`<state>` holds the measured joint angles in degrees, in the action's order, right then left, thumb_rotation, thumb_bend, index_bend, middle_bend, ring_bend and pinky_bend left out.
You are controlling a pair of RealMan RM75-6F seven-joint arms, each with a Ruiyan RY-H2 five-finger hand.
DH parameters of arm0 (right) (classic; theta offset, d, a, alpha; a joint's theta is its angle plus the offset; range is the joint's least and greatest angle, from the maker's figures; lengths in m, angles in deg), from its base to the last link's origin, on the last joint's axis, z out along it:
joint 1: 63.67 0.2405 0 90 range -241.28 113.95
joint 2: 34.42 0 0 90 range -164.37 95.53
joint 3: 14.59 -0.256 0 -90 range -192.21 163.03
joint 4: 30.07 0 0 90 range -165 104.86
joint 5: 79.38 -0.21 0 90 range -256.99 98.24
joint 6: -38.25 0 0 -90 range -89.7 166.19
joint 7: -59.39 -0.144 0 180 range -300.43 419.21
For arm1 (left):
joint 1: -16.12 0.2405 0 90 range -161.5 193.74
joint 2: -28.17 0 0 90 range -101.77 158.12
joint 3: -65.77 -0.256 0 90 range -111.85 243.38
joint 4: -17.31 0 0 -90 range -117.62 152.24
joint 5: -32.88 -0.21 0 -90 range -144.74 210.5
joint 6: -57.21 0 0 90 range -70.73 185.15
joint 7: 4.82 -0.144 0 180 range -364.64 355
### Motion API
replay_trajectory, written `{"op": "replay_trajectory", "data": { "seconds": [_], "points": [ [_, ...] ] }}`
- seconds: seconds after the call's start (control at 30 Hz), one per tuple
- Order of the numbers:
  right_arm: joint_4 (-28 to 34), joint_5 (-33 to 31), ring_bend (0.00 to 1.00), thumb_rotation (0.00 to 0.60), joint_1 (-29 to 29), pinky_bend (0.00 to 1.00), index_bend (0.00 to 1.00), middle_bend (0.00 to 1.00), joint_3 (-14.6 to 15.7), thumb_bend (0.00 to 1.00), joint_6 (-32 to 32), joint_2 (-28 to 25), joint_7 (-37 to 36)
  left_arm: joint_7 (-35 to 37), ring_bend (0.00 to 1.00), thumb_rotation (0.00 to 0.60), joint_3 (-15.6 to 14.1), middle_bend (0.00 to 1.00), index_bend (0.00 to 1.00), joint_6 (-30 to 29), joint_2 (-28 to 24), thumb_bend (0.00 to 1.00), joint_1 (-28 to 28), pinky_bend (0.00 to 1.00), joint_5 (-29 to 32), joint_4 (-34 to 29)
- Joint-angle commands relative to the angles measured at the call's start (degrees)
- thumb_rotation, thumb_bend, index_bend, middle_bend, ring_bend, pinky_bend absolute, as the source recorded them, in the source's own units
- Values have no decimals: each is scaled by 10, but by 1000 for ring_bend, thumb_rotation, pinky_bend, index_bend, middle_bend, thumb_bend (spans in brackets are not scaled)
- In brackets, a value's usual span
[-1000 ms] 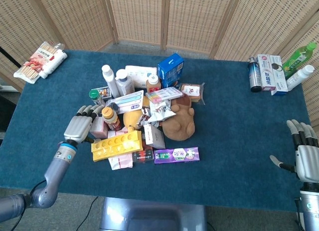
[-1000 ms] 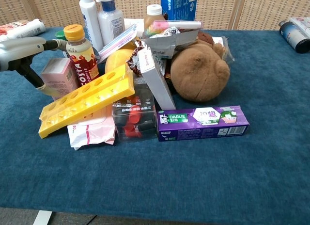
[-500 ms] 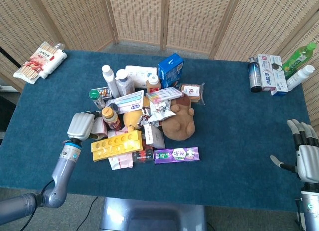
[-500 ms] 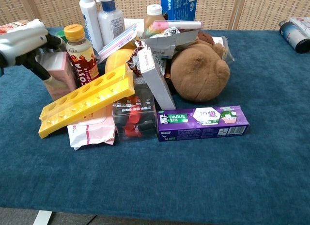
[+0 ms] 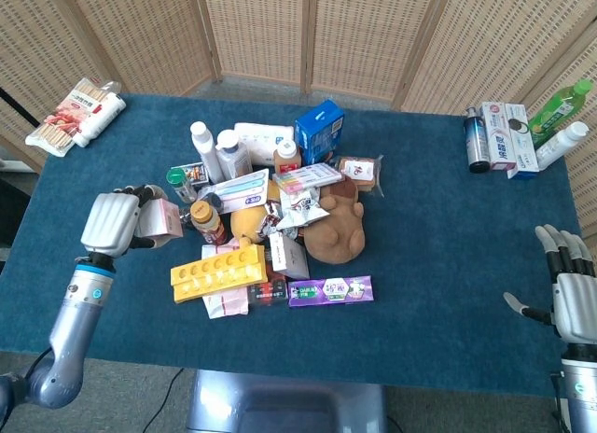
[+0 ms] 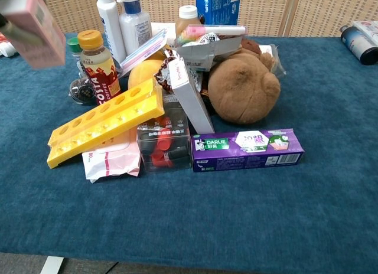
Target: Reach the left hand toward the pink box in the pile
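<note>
My left hand grips the pink box and holds it up above the cloth, left of the pile. In the chest view the pink box hangs blurred at the top left corner, with only a trace of the hand on it. The pile lies mid-table, with a yellow tray, a coffee bottle, a brown plush toy and a purple toothpaste box. My right hand hovers at the table's right edge, fingers spread and empty.
A snack packet lies at the far left corner. Bottles and boxes stand at the far right. White bottles and a blue carton stand behind the pile. A folding wicker screen backs the blue table.
My left hand closed on the pink box at the pile's left edge, then lifted it up and away to the left. The right hand stayed put.
</note>
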<state>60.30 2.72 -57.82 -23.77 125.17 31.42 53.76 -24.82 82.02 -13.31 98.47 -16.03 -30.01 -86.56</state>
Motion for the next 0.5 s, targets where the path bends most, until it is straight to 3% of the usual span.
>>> {"op": "replay_trajectory", "data": {
  "seconds": [0.03,0.3,0.5],
  "points": [
    [1,-1,0,600,-1,0,0,0,-1,0,0,-2,-2,-20,535,600,21,623,535,-23,-40,0,3,504,-5,-46],
    [6,-2,0,600,-1,0,0,0,-2,0,-2,-9,-8,-43,535,600,45,619,527,-45,-86,0,0,504,3,-96],
    [10,-2,0,600,-1,0,0,0,0,0,-5,-12,-9,-51,536,600,49,613,519,-55,-89,0,-7,504,1,-98]
  ]
}}
